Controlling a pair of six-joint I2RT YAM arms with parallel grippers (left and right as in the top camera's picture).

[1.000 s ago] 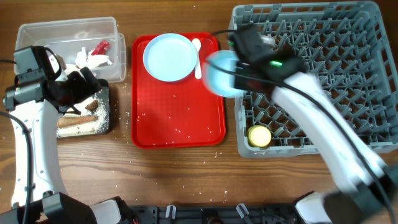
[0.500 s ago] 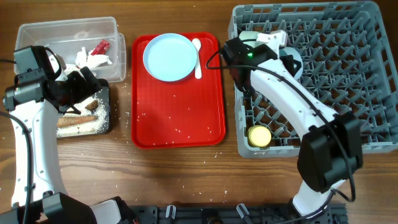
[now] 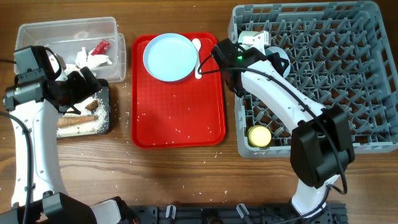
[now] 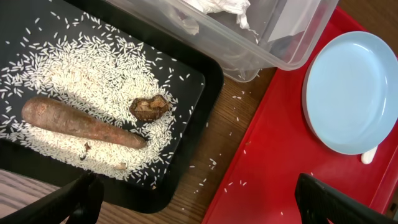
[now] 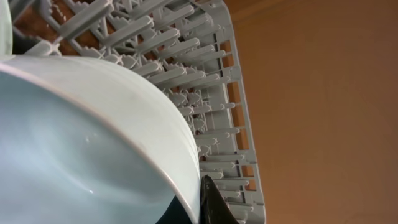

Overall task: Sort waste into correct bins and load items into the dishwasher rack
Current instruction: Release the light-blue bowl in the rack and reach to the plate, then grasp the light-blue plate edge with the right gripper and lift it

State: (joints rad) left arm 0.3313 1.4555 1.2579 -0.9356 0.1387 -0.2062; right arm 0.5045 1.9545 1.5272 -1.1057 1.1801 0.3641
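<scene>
Bowl (image 5: 81, 143), pale mint, is at the far-left corner of the dishwasher rack (image 3: 348, 74), among the pegs. Right gripper (image 3: 257, 40) shows one fingertip (image 5: 210, 199) against its rim; the bowl is still clamped. The step probably goes best by leaning the bowl between peg rows, then releasing and lifting straight up. Left gripper (image 4: 199, 202) hangs spread, empty, by the black bin (image 4: 15, 9).

Bowl (image 5: 81, 149) fills frame L, rack (image 5: 186, 68) pegs behind.
</scene>
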